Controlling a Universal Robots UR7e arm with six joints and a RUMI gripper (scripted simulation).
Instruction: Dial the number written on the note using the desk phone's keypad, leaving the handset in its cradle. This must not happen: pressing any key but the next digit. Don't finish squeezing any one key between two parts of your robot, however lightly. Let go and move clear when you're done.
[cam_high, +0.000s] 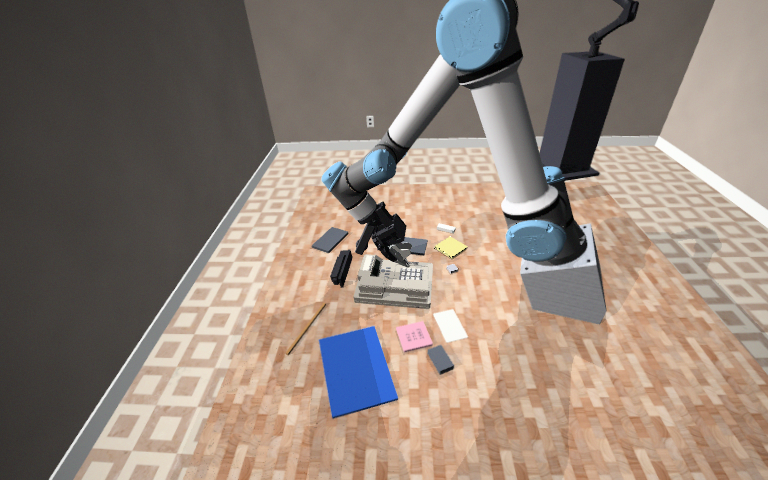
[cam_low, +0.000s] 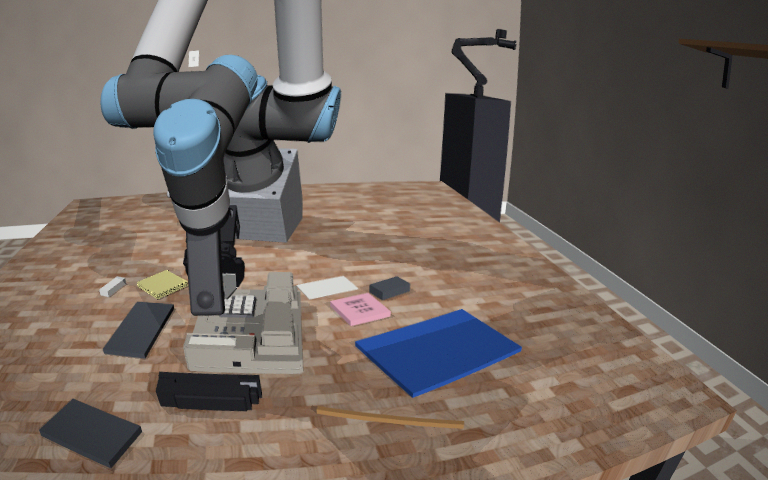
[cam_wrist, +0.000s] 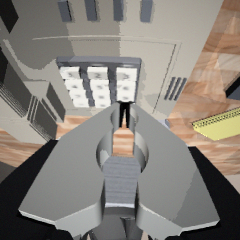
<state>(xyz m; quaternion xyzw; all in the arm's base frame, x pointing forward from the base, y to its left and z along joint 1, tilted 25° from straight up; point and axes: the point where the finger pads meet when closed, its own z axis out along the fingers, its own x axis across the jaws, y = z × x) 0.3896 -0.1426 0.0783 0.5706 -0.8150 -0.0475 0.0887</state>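
The beige desk phone (cam_high: 390, 296) (cam_low: 212, 357) (cam_wrist: 155, 50) stands on the table. Its handset (cam_low: 277, 333) lies in the cradle. The white-key keypad (cam_high: 411, 273) (cam_low: 242, 305) (cam_wrist: 101, 86) shows beside the handset. My gripper (cam_high: 406, 263) (cam_wrist: 125, 103) is shut with nothing between its tips. In the wrist view the tips cover the near end of the right-hand key column; whether they touch a key cannot be told. In the exterior view the tips are hidden behind the gripper's dark body. A pink note (cam_high: 414, 336) (cam_low: 360, 309) carries printed lines, too blurred to read surely.
A black device (cam_high: 340, 267) (cam_low: 208, 391) stands beside the phone. A blue folder (cam_high: 353, 373) (cam_low: 436, 353), a white card (cam_high: 450, 325) (cam_low: 327, 287), a dark block (cam_high: 440, 360) (cam_low: 389, 287), a yellow pad (cam_high: 450, 247) (cam_low: 162, 284) and a wooden stick (cam_high: 306, 329) (cam_low: 390, 418) lie around.
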